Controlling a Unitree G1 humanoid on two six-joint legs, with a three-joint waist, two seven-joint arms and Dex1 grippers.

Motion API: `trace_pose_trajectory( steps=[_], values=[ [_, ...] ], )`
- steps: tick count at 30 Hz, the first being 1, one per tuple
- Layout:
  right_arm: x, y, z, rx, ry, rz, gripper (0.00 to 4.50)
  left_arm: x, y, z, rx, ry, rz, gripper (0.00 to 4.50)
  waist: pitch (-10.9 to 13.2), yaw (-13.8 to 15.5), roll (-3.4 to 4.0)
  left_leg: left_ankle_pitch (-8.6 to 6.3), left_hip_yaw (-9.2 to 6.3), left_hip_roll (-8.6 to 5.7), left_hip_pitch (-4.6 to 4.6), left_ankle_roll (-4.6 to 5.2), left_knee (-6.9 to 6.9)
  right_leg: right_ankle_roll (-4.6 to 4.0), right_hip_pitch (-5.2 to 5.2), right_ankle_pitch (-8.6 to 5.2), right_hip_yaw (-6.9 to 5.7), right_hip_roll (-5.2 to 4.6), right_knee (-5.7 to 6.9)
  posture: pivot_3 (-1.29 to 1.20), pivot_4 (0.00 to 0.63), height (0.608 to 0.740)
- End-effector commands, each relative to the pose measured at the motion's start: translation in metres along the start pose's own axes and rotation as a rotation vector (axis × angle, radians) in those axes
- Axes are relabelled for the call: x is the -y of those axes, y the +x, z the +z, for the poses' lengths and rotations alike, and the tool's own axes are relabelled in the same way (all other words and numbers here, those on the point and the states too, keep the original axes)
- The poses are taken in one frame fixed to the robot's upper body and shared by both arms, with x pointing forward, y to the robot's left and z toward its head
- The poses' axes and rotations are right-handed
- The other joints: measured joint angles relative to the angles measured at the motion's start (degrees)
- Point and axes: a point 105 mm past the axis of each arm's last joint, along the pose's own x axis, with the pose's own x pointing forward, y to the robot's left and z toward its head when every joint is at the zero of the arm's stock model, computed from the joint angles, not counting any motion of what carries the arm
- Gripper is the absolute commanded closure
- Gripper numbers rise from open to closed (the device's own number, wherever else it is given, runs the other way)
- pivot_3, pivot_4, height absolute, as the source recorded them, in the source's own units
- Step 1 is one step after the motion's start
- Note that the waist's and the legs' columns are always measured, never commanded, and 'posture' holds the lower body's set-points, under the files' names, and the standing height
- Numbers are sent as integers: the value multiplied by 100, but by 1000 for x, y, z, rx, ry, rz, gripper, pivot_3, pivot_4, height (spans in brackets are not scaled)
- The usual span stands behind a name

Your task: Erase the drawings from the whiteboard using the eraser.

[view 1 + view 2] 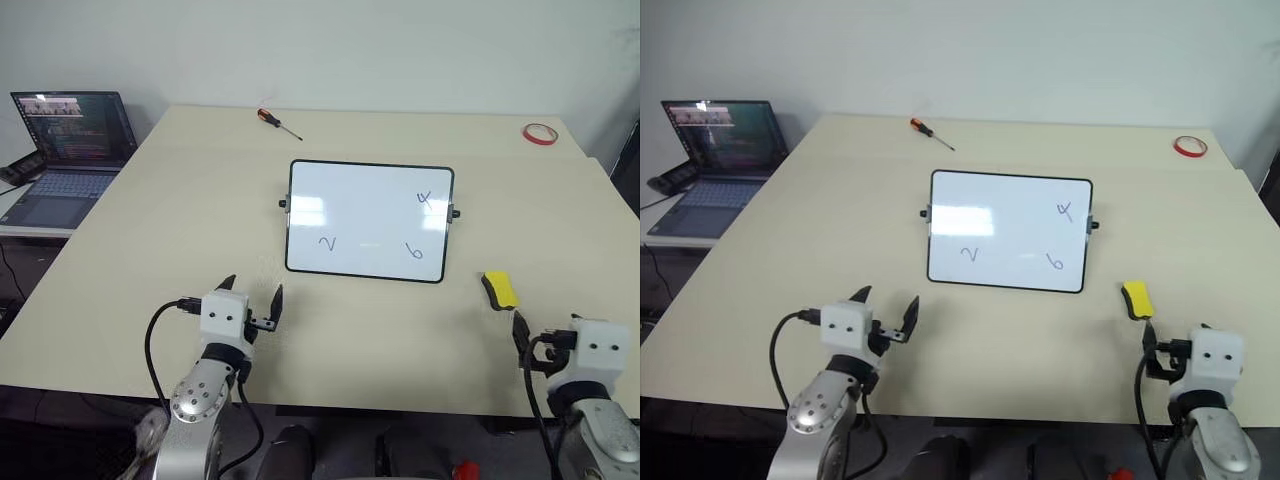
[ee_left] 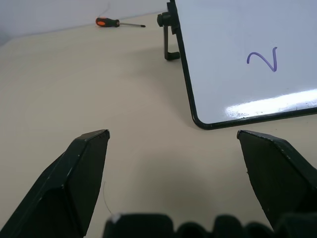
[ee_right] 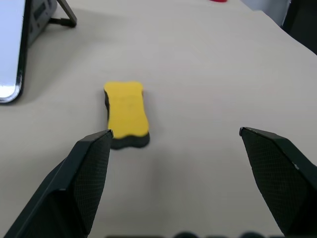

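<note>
Beige table [image 1: 180,220] against a white wall holds whiteboard [image 1: 368,220]; both pincers gape wide, empty.

The bench [image 1: 150,240] has a pale beige, matte top with bare surface on all sides. A screwdriver [image 1: 278,122] with an orange and black handle lies flat near the far edge of the bench, its slim shaft angled toward the right. A red tape ring [image 1: 540,133] lies flat at the far right corner of the bench, well apart from the screwdriver. A laptop [image 1: 72,150] stands open on a separate lower surface just beyond the left edge of the bench, its screen lit and facing the near side. A plain white wall [image 1: 350,50] rises behind the far edge of the bench.
</note>
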Motion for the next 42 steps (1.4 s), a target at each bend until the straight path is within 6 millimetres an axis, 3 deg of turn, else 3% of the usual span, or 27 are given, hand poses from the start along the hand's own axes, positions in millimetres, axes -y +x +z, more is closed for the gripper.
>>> trace_pose_trajectory(
  steps=[1, 4, 19, 25, 32, 37, 42],
  values=[
    [0, -6, 14, 41, 7, -2, 22, -2, -1, 17, 55, 7, -3, 0, 0, -6, 1, 0, 0, 0, 0, 0, 0, 0, 0, 0, 0, 0, 0, 0, 150, 740],
    [-3, -3, 10, 27, 13, 1, 22, 2, -1, 10, 37, 7, -20, 0, 2, -19, 1, 0, 4, 2, 2, 0, 0, 1, 0, -1, 2, 0, 0, 0, 150, 740],
    [-9, -2, 11, 52, 65, -48, 22, -7, 22, 15, 81, 19, -37, 0, 3, -5, 2, 0, 1, 2, -1, 0, 0, -1, -2, -2, -1, 0, 0, 0, 150, 740],
    [-4, -1, 11, 59, 66, -46, 22, 2, 26, 17, 98, 17, -55, 0, 4, -4, 2, 0, 1, 0, -2, 0, 1, -3, -1, -1, -2, 0, 0, 0, 150, 740],
    [-10, 2, 17, 84, 61, -35, 22, -2, 34, 29, 135, 17, -69, 0, 4, -5, 2, 0, 0, 1, -2, -1, 0, -4, -2, 0, -3, 1, 0, 0, 150, 740],
    [-11, 6, 28, 99, 48, -8, 22, 20, 57, 55, 206, -20, -285, 0, 4, 1, 2, 1, 7, 0, -2, -1, 4, -6, 2, 1, -12, 6, 4, 0, 150, 740],
    [-15, 19, 41, 95, 48, 31, 22, 84, 63, 99, 310, -47, -748, 0, 5, -2, 0, 2, 7, -18, -8, -1, 9, -24, 2, 12, -25, 15, 6, 0, 150, 740]
  ],
)
